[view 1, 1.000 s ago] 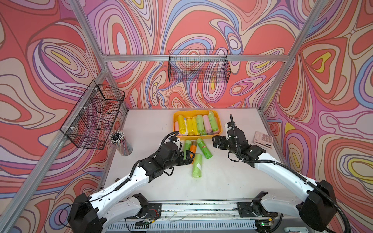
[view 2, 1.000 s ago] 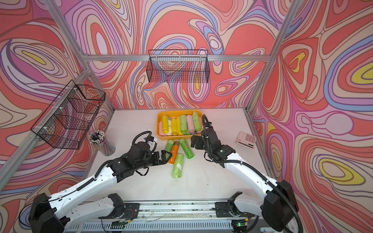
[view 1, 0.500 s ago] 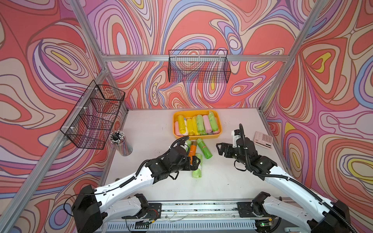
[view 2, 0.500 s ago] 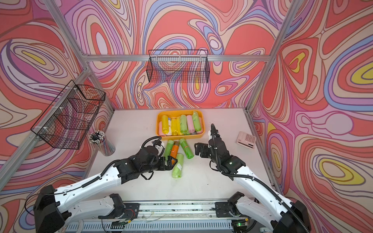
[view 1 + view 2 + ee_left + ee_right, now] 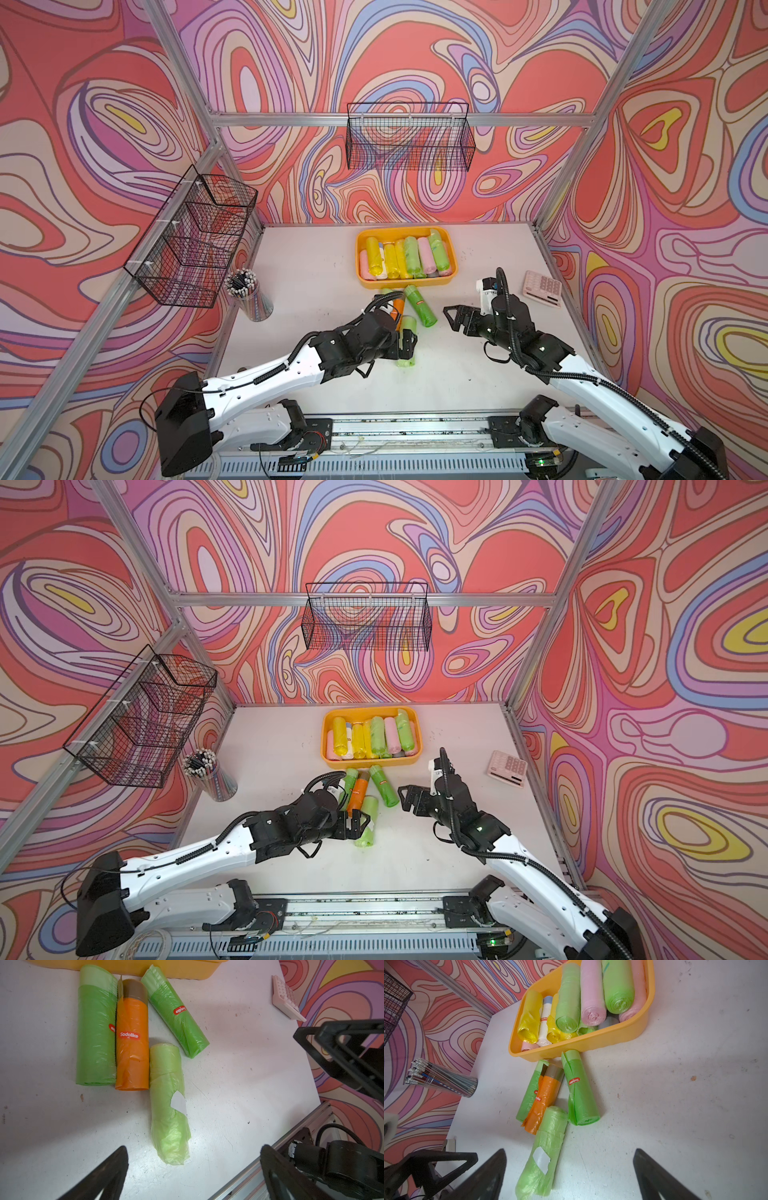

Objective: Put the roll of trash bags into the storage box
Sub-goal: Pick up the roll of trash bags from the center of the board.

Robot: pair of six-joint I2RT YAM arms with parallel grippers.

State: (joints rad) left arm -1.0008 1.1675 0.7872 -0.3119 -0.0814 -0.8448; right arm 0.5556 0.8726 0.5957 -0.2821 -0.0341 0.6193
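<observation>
Nearest the robot, the left gripper (image 5: 409, 345) hangs with its jaws wide apart and empty over the pale green roll of trash bags (image 5: 168, 1105), and the likeliest slip starts here. The roll's film is loose and crumpled at its near end, so jaws closing there may pinch only slack plastic and let the roll sag or drop on the lift. A little farther, that roll's far end touches the orange roll (image 5: 132, 1053), which lies tight against a darker green roll (image 5: 95, 1039), with an angled green roll (image 5: 176, 1016) just beside; a crooked descent could send these rolling across the tabletop (image 5: 291, 270). Farther again, the storage box (image 5: 405, 284) is heaped with rolls, so one more set on top may tumble over its low rim. The right gripper (image 5: 453, 318), jaws also apart and holding nothing, sits near the angled green roll, and both arms reaching into one cluster could collide. The pale green roll lies flat on the tabletop outside the box, nearest of the four loose rolls. In the left wrist view its near end shows in the gap between the left jaws, untouched as far as I can tell, its length running toward the box. It lies off to one side of the right jaws.
</observation>
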